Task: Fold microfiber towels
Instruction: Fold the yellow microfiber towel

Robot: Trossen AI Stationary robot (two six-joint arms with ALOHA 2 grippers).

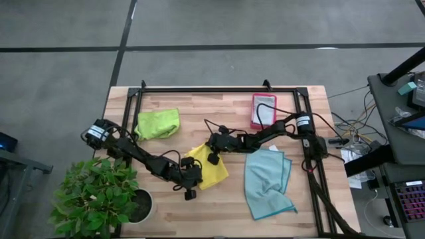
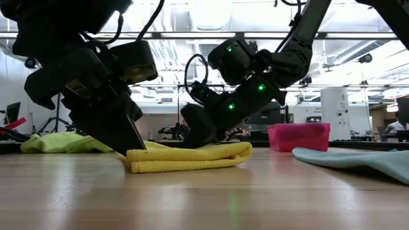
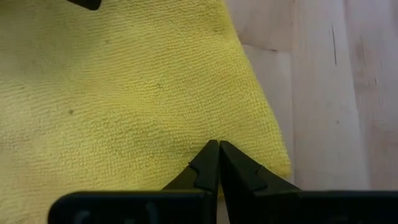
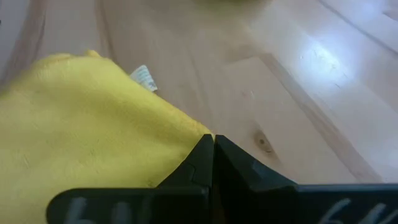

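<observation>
Pressing down with fingers together: left gripper [image 3: 218, 146], tips meeting on the yellow towel [image 3: 124, 106] close to that cloth's edge, bare wood just beyond it. Seen from table height as a dark wedge, left gripper [image 2: 131, 142] planted on the near-left end of the yellow towel [image 2: 192, 156], which lies as a low folded roll on the table [image 2: 204, 198]. Closed likewise at the opposite side: right gripper [image 4: 213, 140], fingertips together at a corner of the yellow towel [image 4: 81, 124], a small white label [image 4: 144, 77] showing past the cloth's edge (whether any fabric is pinched between either pair of fingers cannot be told). From above, left gripper [image 1: 190, 174] at the lower-left of the yellow towel [image 1: 211, 174], right gripper [image 1: 214, 150] at its upper corner, both arms reaching in toward mid-table. Farther out: lime green towel [image 1: 158, 123] bunched near the far-left edge, well apart from the grippers; light blue towel [image 1: 265, 180] spread loosely to the right, one corner turned under; pink-red tray [image 1: 263, 109] at the far edge beside the right arm; potted plant [image 1: 99, 196] at the near-left corner of the table [image 1: 199, 216].
</observation>
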